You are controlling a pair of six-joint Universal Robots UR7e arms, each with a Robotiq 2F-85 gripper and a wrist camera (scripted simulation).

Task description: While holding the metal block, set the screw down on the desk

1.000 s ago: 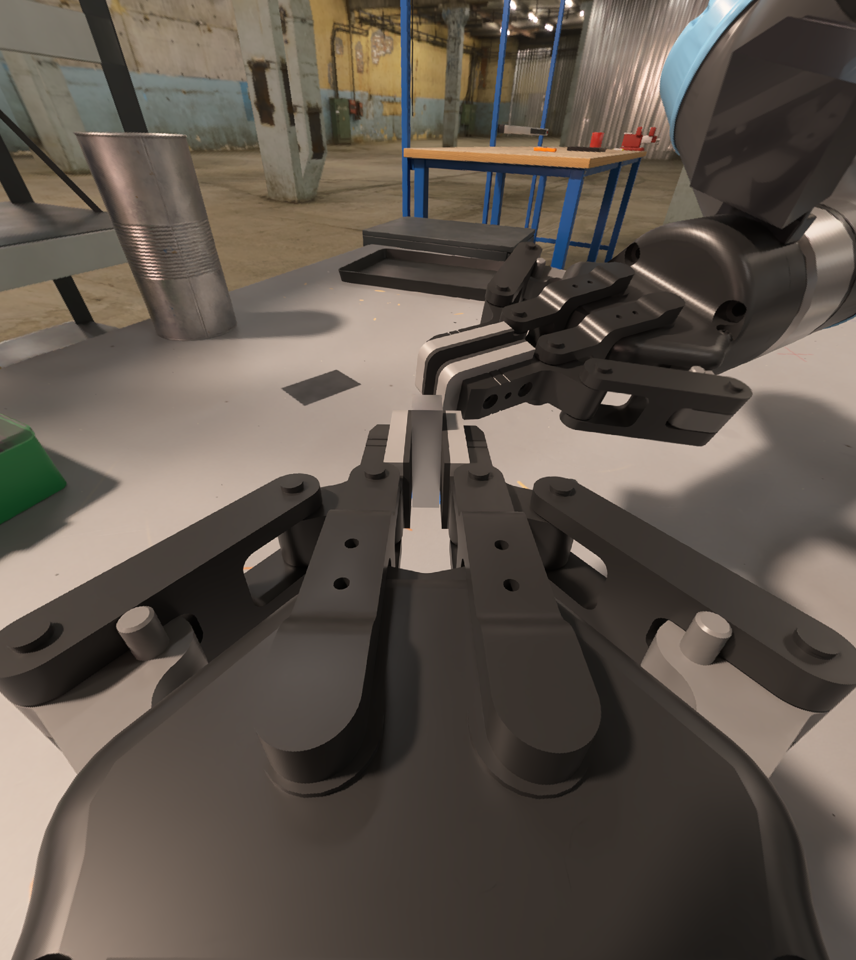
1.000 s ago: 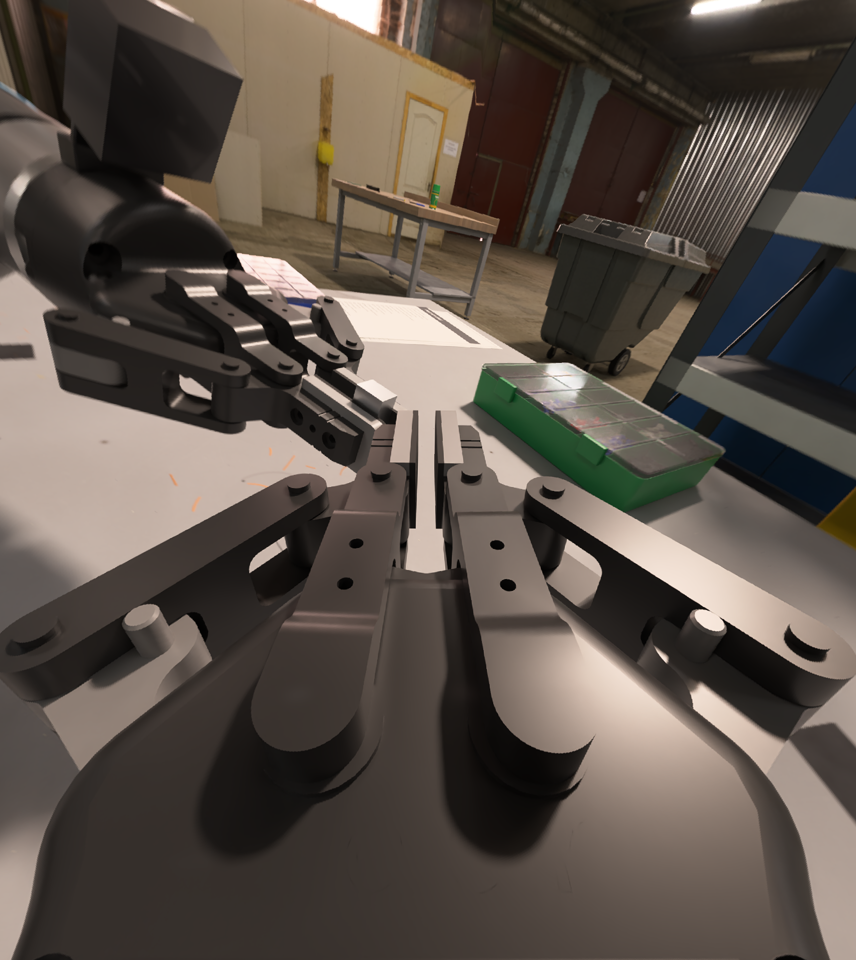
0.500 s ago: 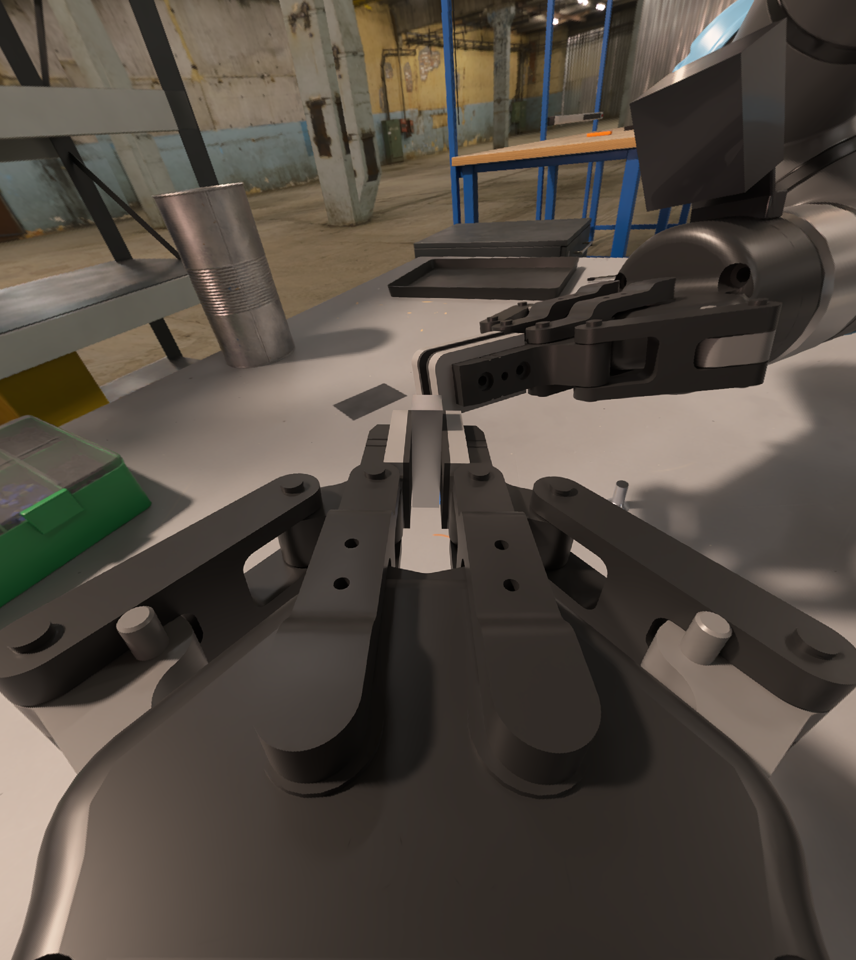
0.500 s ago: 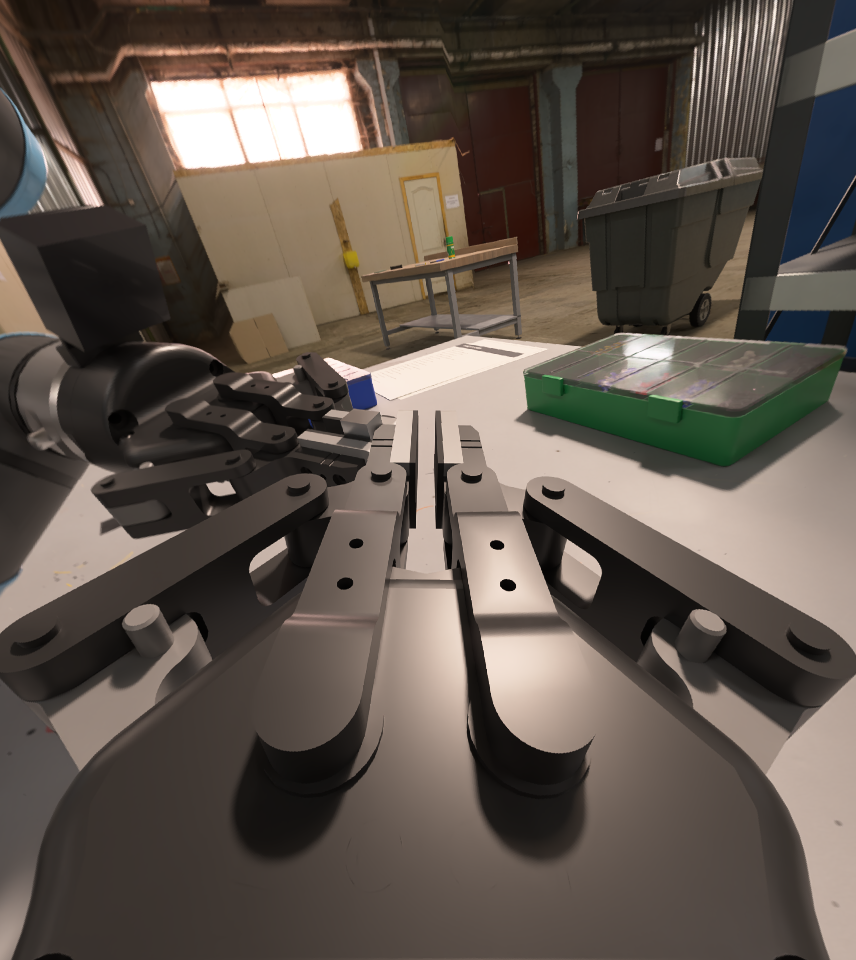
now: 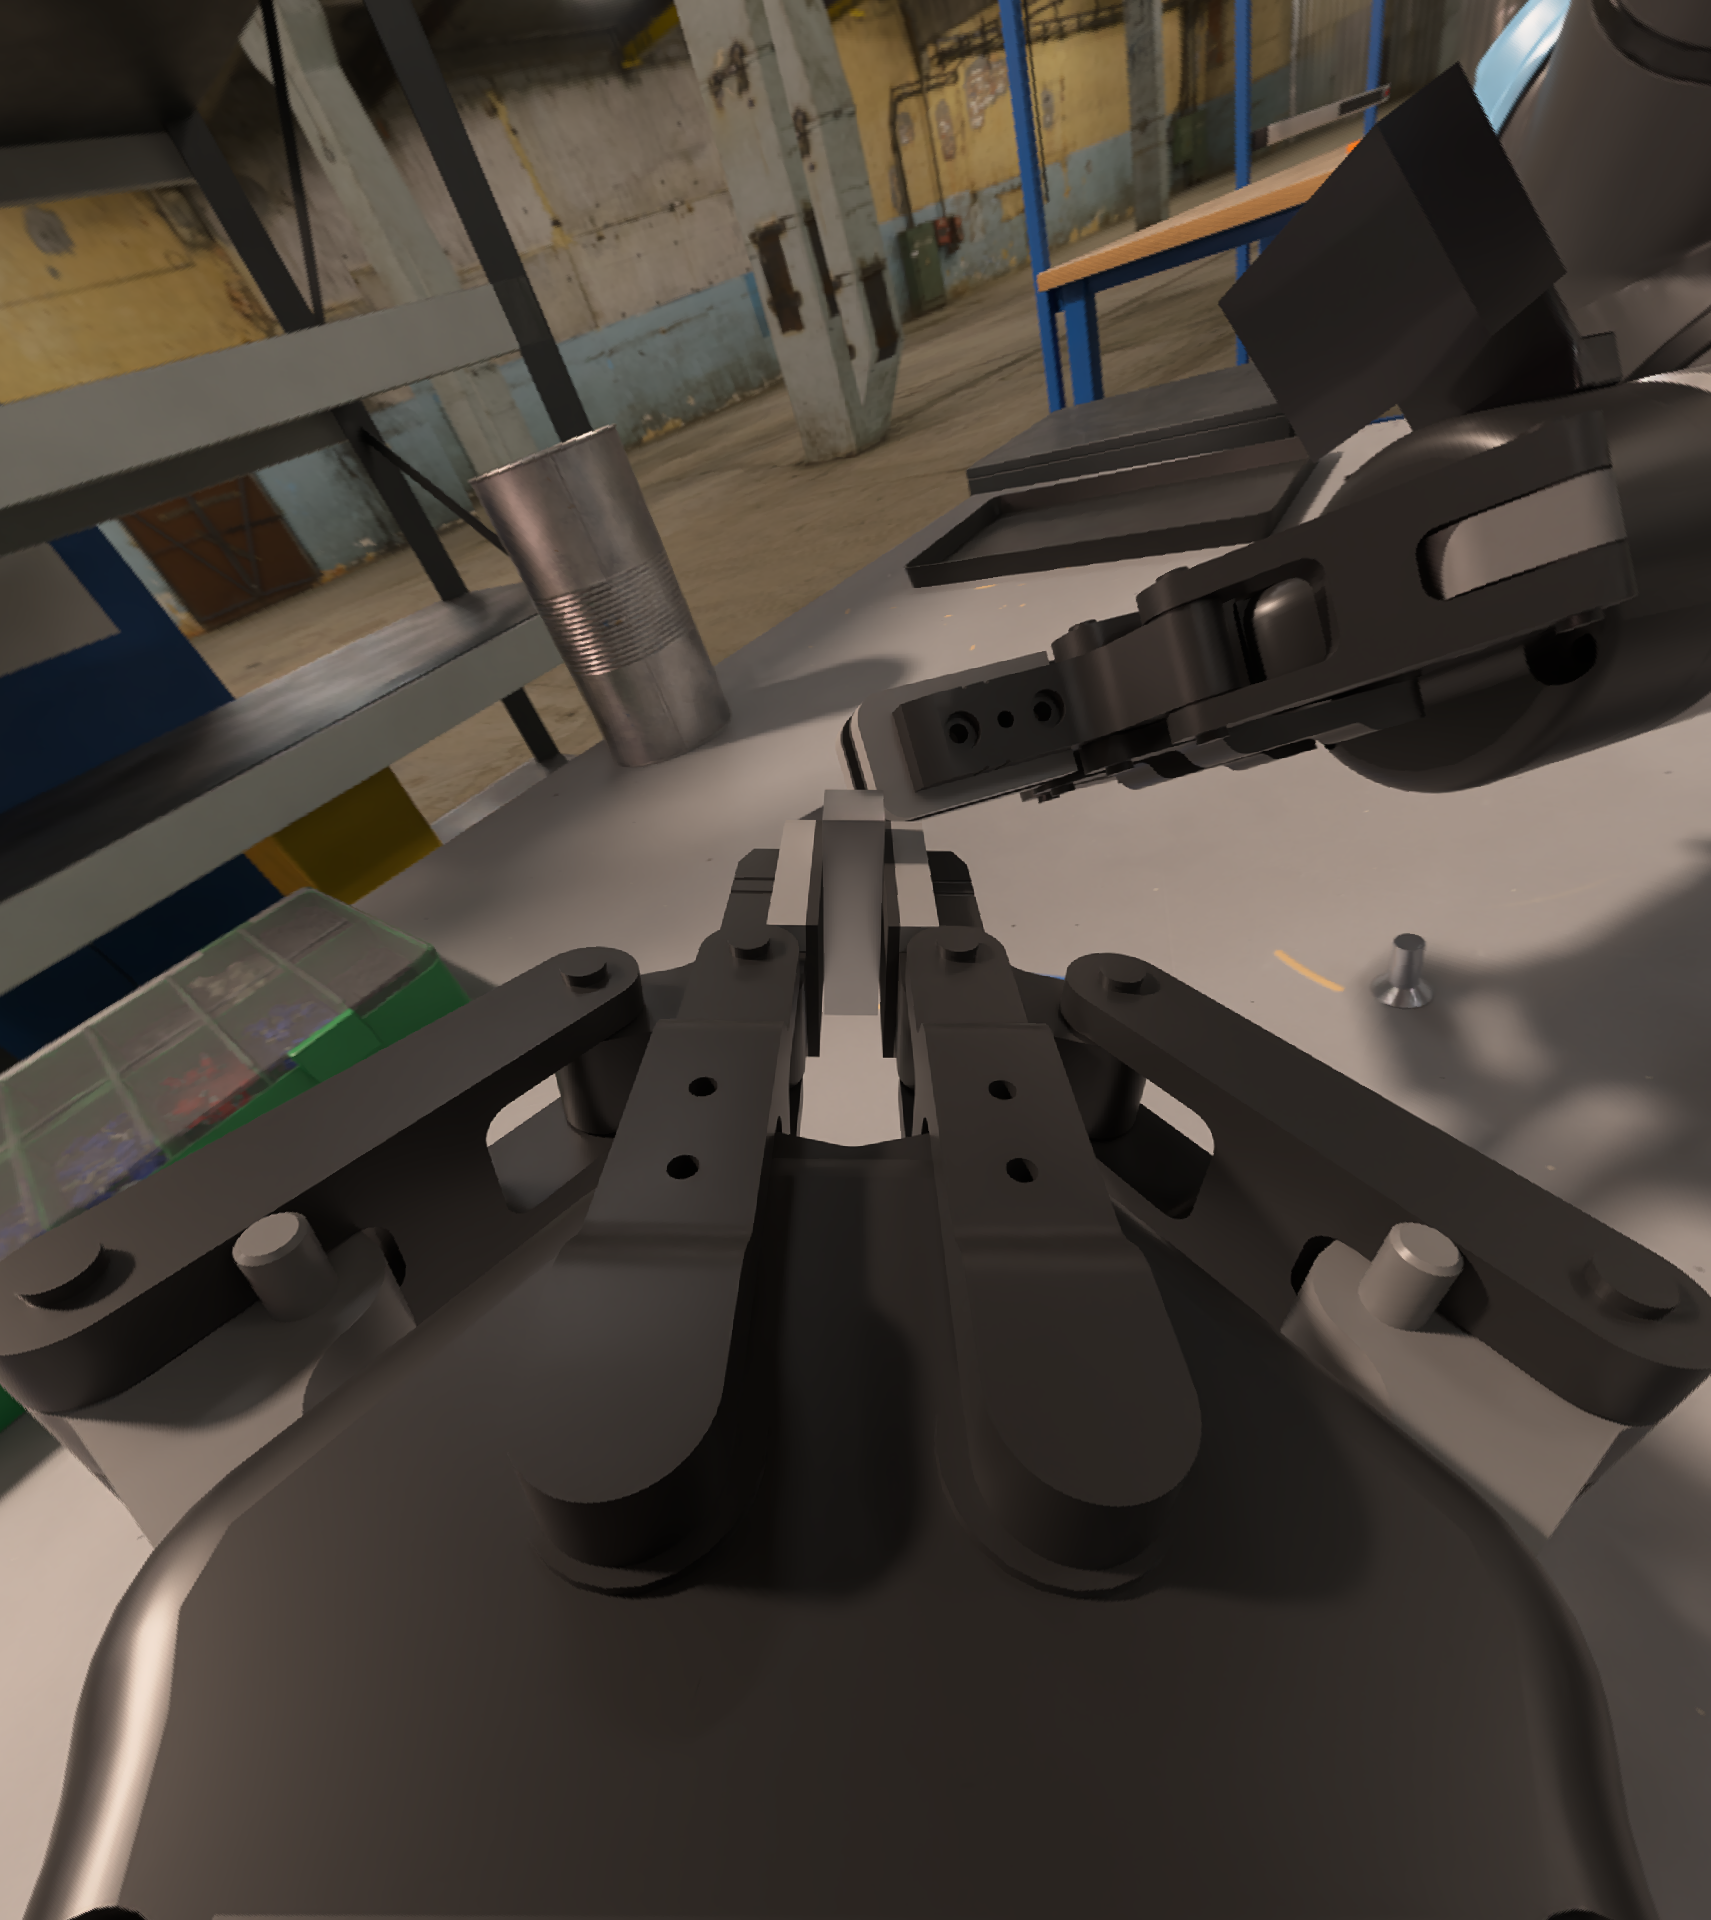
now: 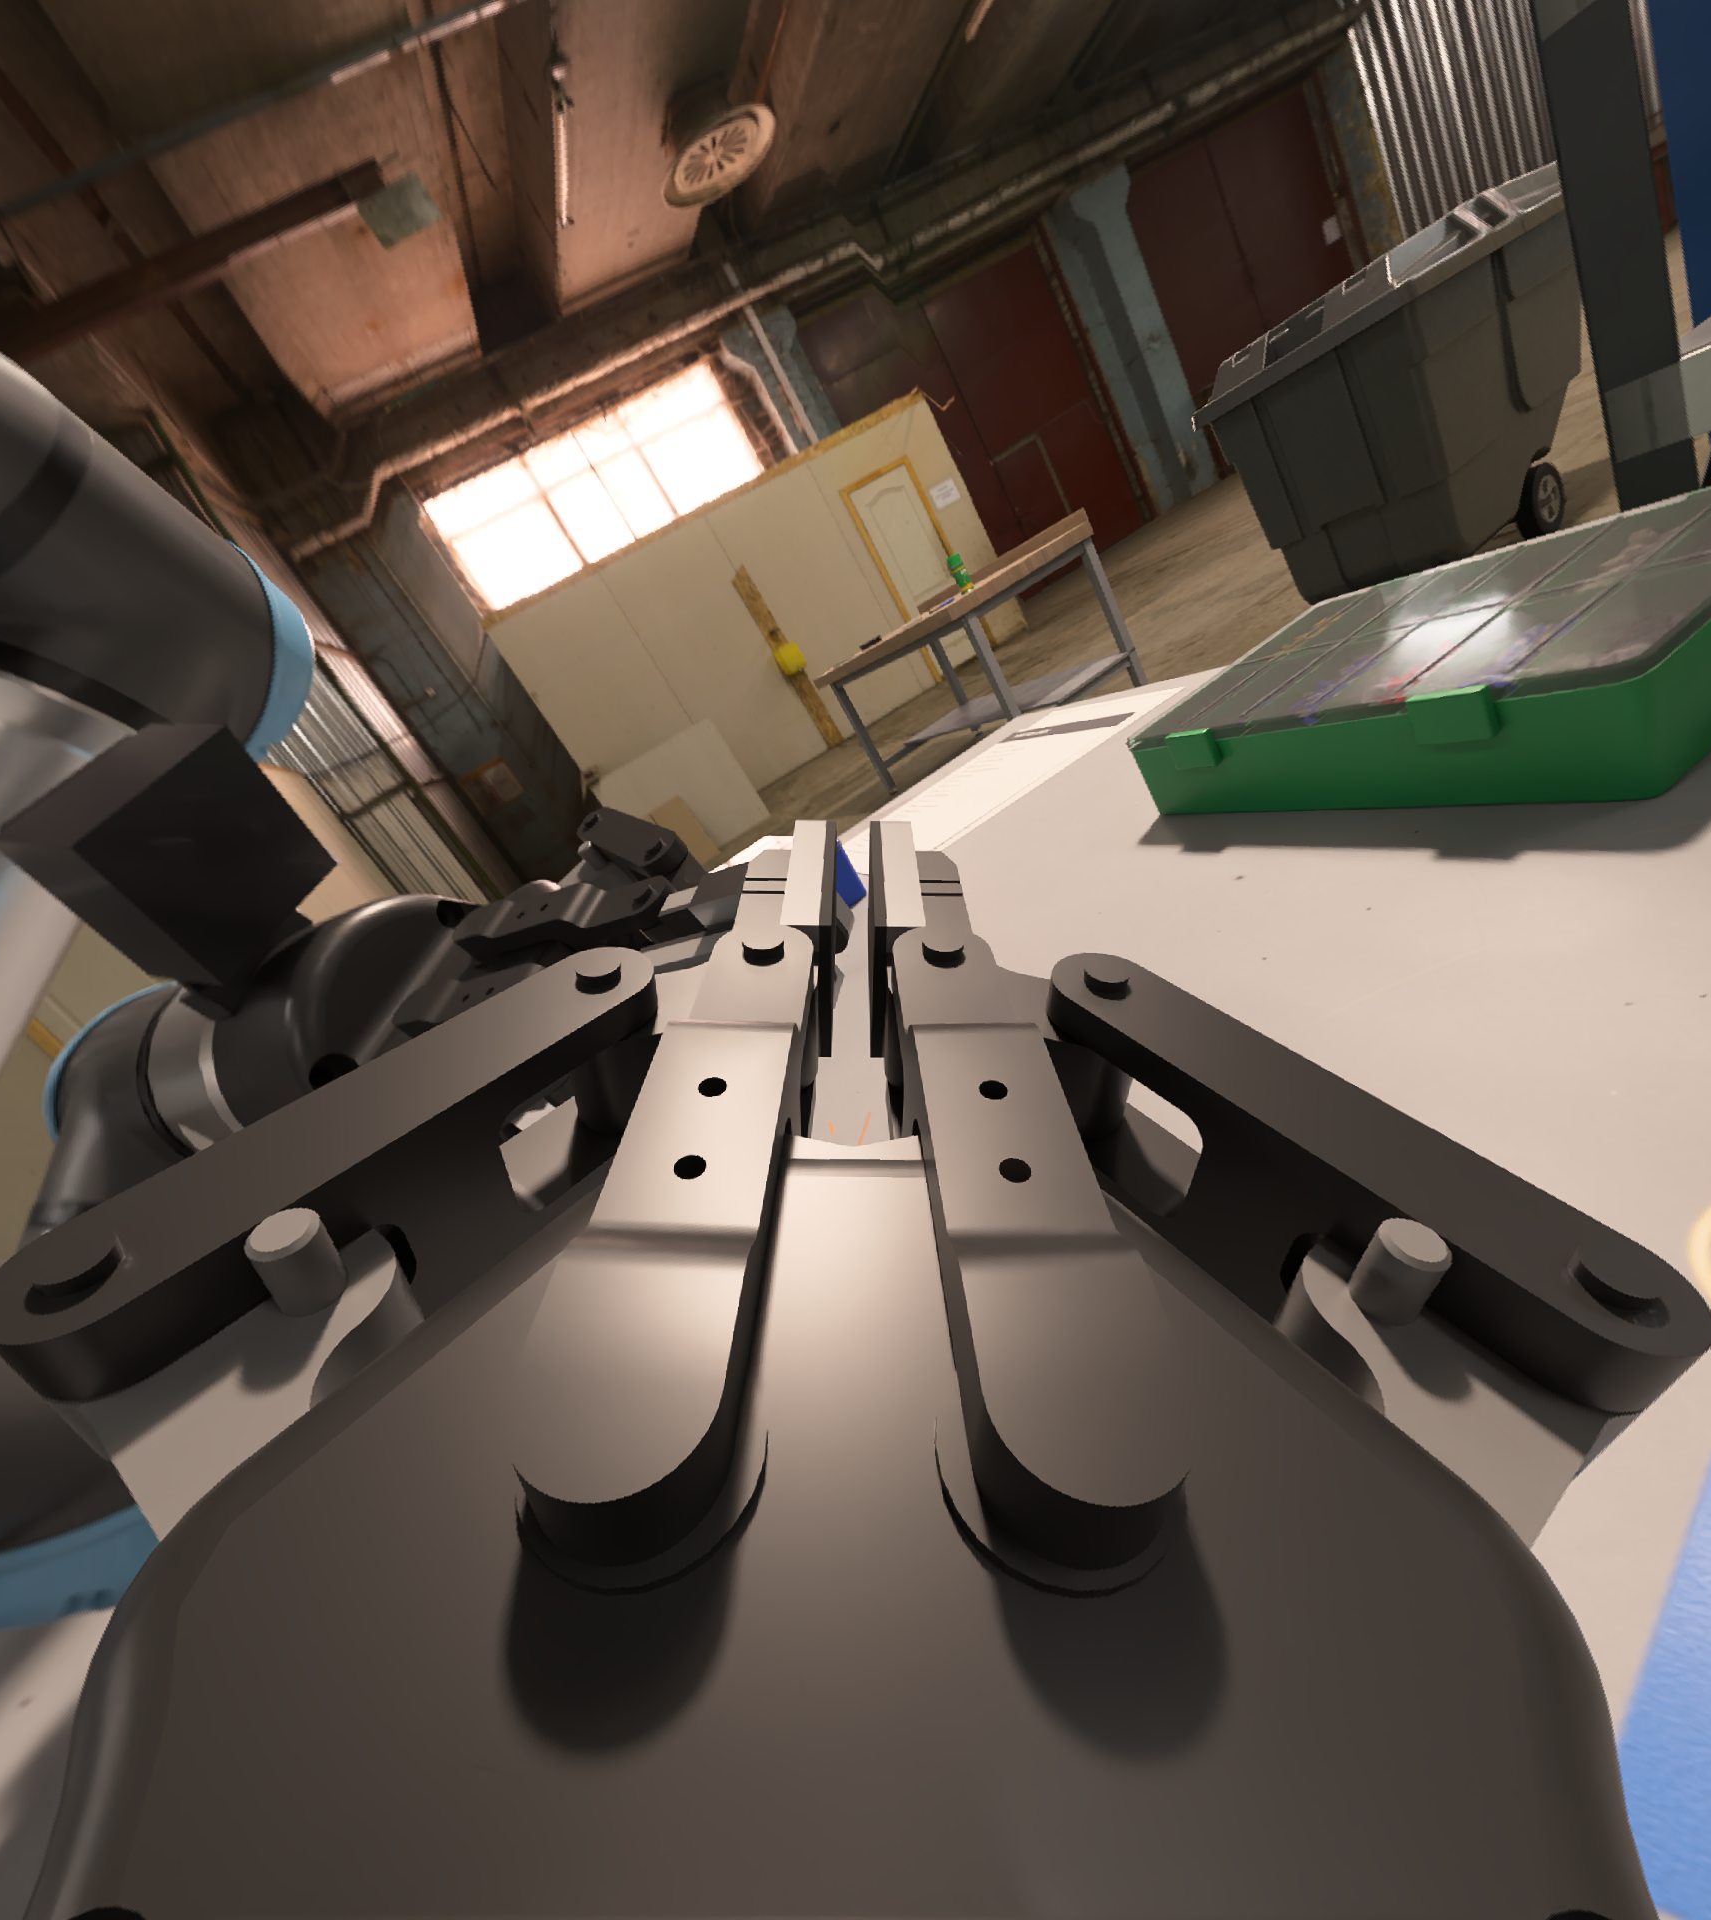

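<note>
Screw [image 5: 1402, 971] stands head-down on the grey bench [image 5: 1090, 852], shank up, alone and clear of both hands, to the right of the left hand [image 5: 851, 883]. Metal block [image 5: 851, 935] sits clamped between the left hand's pads, a pale upright slab filling the gap, with its far end sticking out past the fingertips. Right hand [image 6: 853, 883] shows a narrow slot between its pads with nothing visible in it; in the left wrist view it hovers above the bench just beyond the block's end, fingers close together, well apart from the screw. Judgement: the set-down itself looks done, with the block in grip, so the step in hand is the right hand's retreat. Next move calls for drawing the right hand away without brushing the block's protruding end or knocking the screw, which looks easy to tip on its small head. Left grip should hold steady meanwhile. Further out: threaded metal cylinder [image 5: 612, 603] and dark tray [image 5: 1090, 535] at the far bench edge, green parts box [image 6: 1453, 727] with clear lid to the left hand's left.
</note>
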